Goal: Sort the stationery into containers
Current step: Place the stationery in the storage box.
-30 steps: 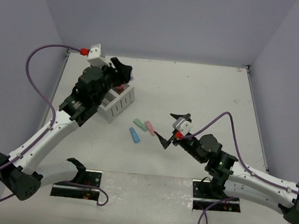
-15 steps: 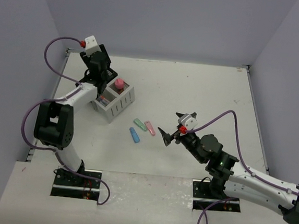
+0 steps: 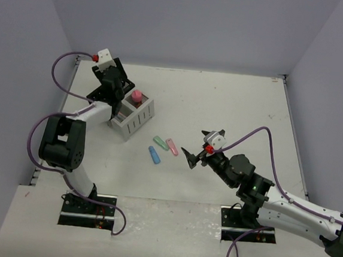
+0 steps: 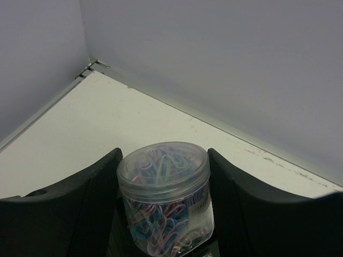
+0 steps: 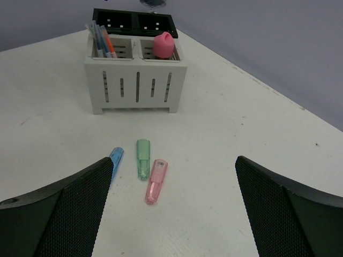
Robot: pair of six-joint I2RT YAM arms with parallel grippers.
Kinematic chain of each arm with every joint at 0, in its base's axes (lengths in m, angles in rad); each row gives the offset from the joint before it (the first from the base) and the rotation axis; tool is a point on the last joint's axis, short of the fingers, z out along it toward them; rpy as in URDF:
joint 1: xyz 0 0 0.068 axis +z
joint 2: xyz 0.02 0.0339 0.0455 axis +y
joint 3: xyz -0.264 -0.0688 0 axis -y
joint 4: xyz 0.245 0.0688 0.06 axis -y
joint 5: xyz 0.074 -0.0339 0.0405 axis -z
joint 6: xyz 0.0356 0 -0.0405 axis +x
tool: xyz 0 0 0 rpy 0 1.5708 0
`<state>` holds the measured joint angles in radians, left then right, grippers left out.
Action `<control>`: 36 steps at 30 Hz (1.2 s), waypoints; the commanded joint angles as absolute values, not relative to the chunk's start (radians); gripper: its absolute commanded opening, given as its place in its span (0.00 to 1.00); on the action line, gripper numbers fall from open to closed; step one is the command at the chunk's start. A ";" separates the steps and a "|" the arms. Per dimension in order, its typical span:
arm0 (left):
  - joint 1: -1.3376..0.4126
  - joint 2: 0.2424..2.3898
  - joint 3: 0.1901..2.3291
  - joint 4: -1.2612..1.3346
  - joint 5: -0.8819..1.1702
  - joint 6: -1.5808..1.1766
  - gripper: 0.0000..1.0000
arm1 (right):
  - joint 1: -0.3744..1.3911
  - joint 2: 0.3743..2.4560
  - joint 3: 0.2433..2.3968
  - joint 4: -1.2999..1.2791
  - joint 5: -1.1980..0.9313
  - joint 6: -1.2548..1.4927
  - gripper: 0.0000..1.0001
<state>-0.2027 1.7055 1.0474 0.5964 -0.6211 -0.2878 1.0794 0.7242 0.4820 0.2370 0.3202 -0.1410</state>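
White tabletop (image 3: pixel 234 104), grey walls (image 3: pixel 187 21). Left gripper (image 4: pixel 163 155) pinches clear round plastic jar of coloured paper clips (image 4: pixel 163 193) by its sides near far-left corner; likely light, rigid, slick, so grip mid-body. Right gripper (image 3: pixel 188 157) spread, empty.

Light: bright, even, from above | shadows: faint on your desk (image 5: pixel 241 134) | focus: tool fingers (image 5: pixel 59 214) in wrist views look soft, possibly blur | glare: sheen on clear jar (image 4: pixel 163 182)

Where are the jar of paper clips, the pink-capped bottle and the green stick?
jar of paper clips (image 4: pixel 163 203): left wrist view, on its clear wall.
pink-capped bottle (image 5: pixel 164 45): right wrist view, on its cap.
green stick (image 5: pixel 142 159): right wrist view, on its middle.
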 commanded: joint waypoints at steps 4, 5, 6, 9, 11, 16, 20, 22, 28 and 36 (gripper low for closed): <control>-0.179 1.718 1.034 0.646 -0.604 -0.298 0.06 | 1.078 0.719 0.508 0.243 0.302 -0.128 0.99; -0.177 1.718 1.032 0.642 -0.603 -0.301 0.06 | 1.078 0.720 0.508 0.244 0.301 -0.129 0.99; -0.176 1.718 1.030 0.637 -0.600 -0.303 0.09 | 1.078 0.721 0.510 0.243 0.299 -0.129 0.99; -0.176 1.715 1.023 0.620 -0.585 -0.308 0.20 | 1.078 0.724 0.512 0.238 0.298 -0.129 0.99; -0.177 1.712 1.003 0.630 -0.581 -0.319 0.24 | 1.080 0.723 0.513 0.238 0.293 -0.129 0.99; -0.170 1.730 1.012 0.622 -0.542 -0.322 0.32 | 1.078 0.716 0.511 0.238 0.283 -0.127 0.99; -0.165 1.740 1.033 0.607 -0.550 -0.331 0.39 | 1.078 0.715 0.511 0.235 0.280 -0.127 0.99; -0.162 1.737 1.034 0.605 -0.551 -0.339 0.49 | 1.078 0.716 0.511 0.235 0.276 -0.127 0.99; -0.160 1.735 1.039 0.607 -0.551 -0.345 0.57 | 1.080 0.719 0.515 0.230 0.272 -0.127 0.99; -0.158 1.731 1.010 0.641 -0.562 -0.367 0.83 | 1.079 0.724 0.517 0.225 0.266 -0.127 0.99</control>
<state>-0.1706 1.7412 0.9997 0.5786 -0.5348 -0.3467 1.0798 0.7254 0.4824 0.2307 0.2728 -0.1386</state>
